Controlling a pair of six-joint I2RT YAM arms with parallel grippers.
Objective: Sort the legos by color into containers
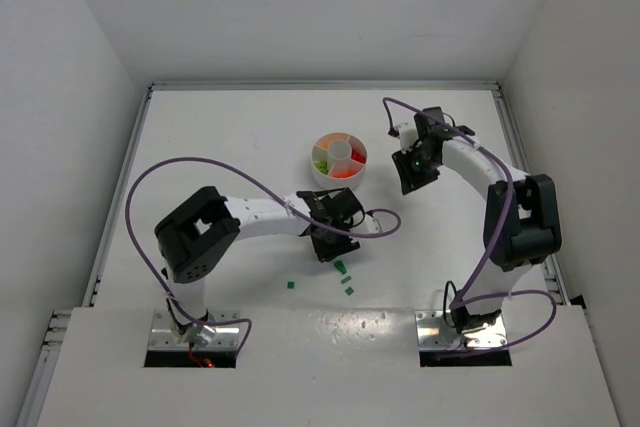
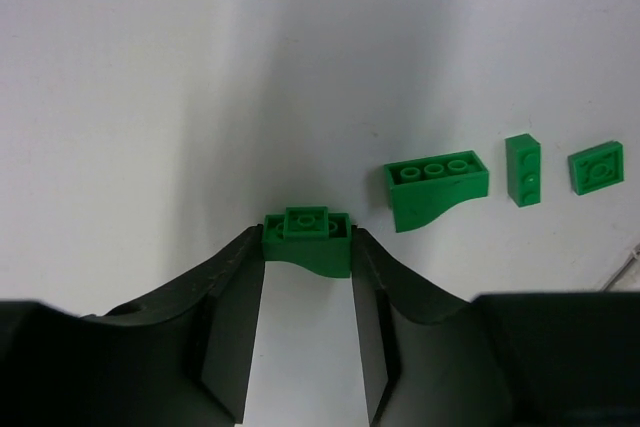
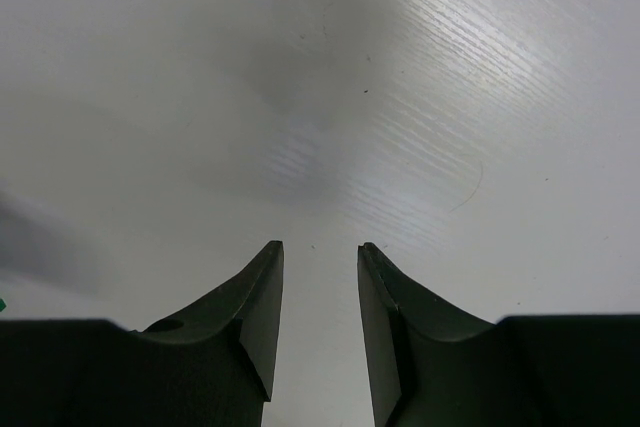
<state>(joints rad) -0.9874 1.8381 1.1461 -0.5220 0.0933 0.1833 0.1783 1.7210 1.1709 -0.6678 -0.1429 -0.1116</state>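
Between the fingertips of the left gripper (image 2: 305, 237) a green arched brick (image 2: 310, 252) lay on the white table (image 2: 150, 97), studs up. The two black fingers (image 2: 232, 297) stood against its short ends, narrowed to just the brick's length and touching it on both sides as far as I could see. The brick itself sat flat on the surface. Toward two o'clock from it lay a second arched brick (image 2: 435, 192), then a narrow green brick (image 2: 523, 169) and a flat green square (image 2: 596, 165), all apart from one another. From above, the left arm reached in from nine o'clock with its elbow bent near its base and its wrist pointing down at the table. The white dish (image 1: 322, 178), with red, orange and yellow-green pieces in its wedges, stood at twelve o'clock from that gripper, close by. At three o'clock of the dish, the right gripper (image 3: 320, 247) hung over bare table, jaws partly open and holding nothing.
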